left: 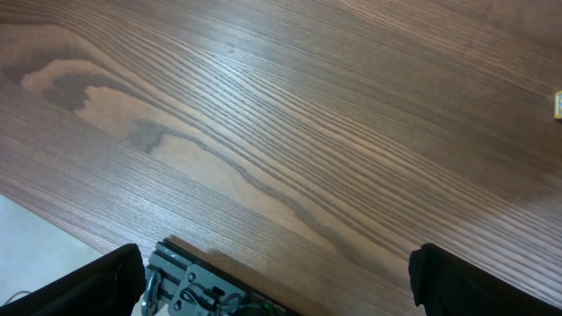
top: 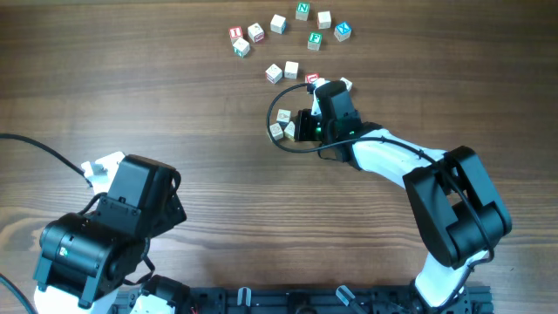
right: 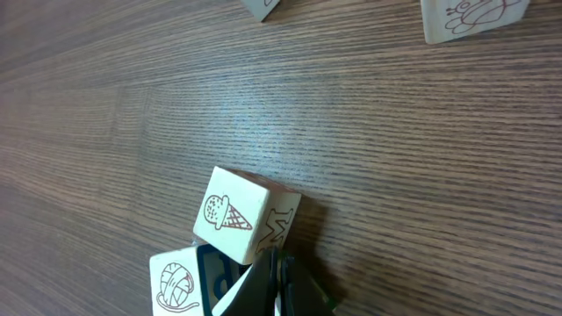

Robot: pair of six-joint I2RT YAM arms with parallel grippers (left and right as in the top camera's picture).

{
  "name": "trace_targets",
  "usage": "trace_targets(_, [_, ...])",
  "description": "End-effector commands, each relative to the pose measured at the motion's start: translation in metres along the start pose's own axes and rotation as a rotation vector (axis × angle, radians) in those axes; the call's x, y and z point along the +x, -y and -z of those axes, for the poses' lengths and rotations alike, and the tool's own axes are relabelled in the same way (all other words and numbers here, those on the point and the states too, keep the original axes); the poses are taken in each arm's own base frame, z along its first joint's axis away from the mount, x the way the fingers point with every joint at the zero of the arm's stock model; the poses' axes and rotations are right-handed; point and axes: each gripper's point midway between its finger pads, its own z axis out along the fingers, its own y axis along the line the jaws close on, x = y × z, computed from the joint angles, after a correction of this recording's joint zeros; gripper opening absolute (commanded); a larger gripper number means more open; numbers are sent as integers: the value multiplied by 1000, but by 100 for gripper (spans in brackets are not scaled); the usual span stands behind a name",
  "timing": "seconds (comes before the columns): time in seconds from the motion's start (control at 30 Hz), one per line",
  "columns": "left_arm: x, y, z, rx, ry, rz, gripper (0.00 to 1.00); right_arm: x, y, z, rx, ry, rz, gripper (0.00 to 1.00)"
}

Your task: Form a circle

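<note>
No closed circle shows; pale wooden letter cubes lie in a loose arc (top: 302,10) at the far middle of the table. Three more cubes (top: 283,122) cluster just left of my right gripper (top: 299,126). In the right wrist view that gripper (right: 277,261) is shut with nothing between its fingers, its tips touching the M side of an ice-cream cube (right: 230,213). A yarn-picture cube (right: 174,283) sits beside it. My left gripper (left: 277,285) hangs open over bare wood near the front edge, holding nothing; its arm (top: 113,227) is at the front left.
Two cubes (top: 282,71) and a red-lettered one (top: 312,79) lie between the arc and the right wrist. A black cable (top: 35,150) runs in from the left. A metal rail (left: 206,285) lines the table's front edge. One cube edge (left: 557,104) peeks in at the right.
</note>
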Motion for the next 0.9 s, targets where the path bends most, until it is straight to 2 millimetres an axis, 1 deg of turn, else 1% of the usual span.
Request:
trace_targets(0.0, [1,-1,-1,-3,-2,21,100,7,0,-6,-17,-25,21,5])
trace_targets(0.27, [1,-1,-1,-3,-2,21,100,7,0,-6,-12,-21,21,4])
trace_targets(0.37, [1,-1,-1,-3,-2,21,100,7,-4,-6,-36,-24,38,5])
trace_targets(0.87, [1,-1,-1,-3,-2,21,100,9,-8,-6,-61,-39,38,5])
